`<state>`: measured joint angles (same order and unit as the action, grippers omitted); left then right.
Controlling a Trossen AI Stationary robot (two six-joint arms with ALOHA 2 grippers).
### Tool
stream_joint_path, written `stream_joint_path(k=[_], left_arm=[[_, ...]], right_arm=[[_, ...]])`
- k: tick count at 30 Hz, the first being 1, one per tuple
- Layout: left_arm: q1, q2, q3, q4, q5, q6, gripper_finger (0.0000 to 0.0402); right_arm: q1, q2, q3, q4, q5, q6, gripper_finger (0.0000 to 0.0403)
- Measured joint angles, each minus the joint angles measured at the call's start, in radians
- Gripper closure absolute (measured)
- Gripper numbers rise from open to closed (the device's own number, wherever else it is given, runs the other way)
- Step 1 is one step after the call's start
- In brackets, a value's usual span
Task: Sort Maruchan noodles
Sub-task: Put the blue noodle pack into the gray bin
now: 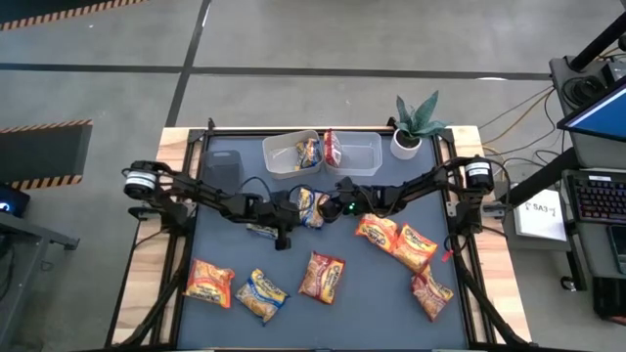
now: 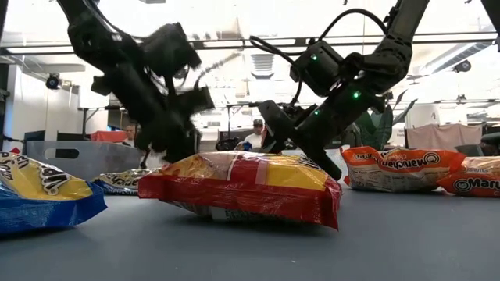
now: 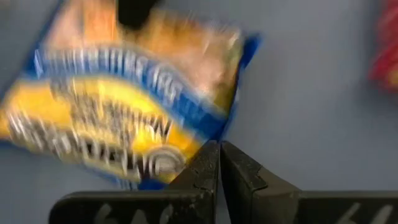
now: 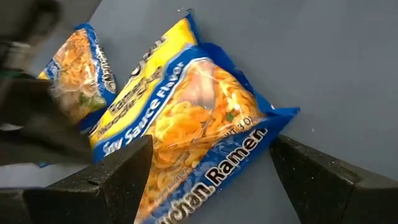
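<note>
Dark mat [image 1: 372, 293], mid-table: right gripper [image 4: 208, 180] spread wide around blue-yellow packet [image 4: 199, 118]; left gripper [image 3: 219, 163] pressed together, empty, just beside. Risk: crowded arms collide, or right grabs two overlapping packets.

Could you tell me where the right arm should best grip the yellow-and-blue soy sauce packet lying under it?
Probably from above, across its narrow width. The soy sauce packet lies flat on the mat, and the right gripper, jaws open, already straddles its crinkled end, which looks soft enough to pinch.
</note>
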<state>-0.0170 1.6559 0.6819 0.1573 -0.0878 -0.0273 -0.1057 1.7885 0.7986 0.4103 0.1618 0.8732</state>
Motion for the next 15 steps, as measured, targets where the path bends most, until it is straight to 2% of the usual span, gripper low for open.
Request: stream_joint_path(k=[7,15], left_arm=[[0.022,-0.058,-0.007,-0.014,-0.086,0.076,0.0402],[0.061,0.021,-0.026,0.072,-0.088,0.067,0.0402]], right_arm=[[-0.004,-0.002,0.0,0.0,-0.015,-0.001,0.009],[-0.007,-0.002,-0.001,0.029,-0.055,0.004,0.0092]])
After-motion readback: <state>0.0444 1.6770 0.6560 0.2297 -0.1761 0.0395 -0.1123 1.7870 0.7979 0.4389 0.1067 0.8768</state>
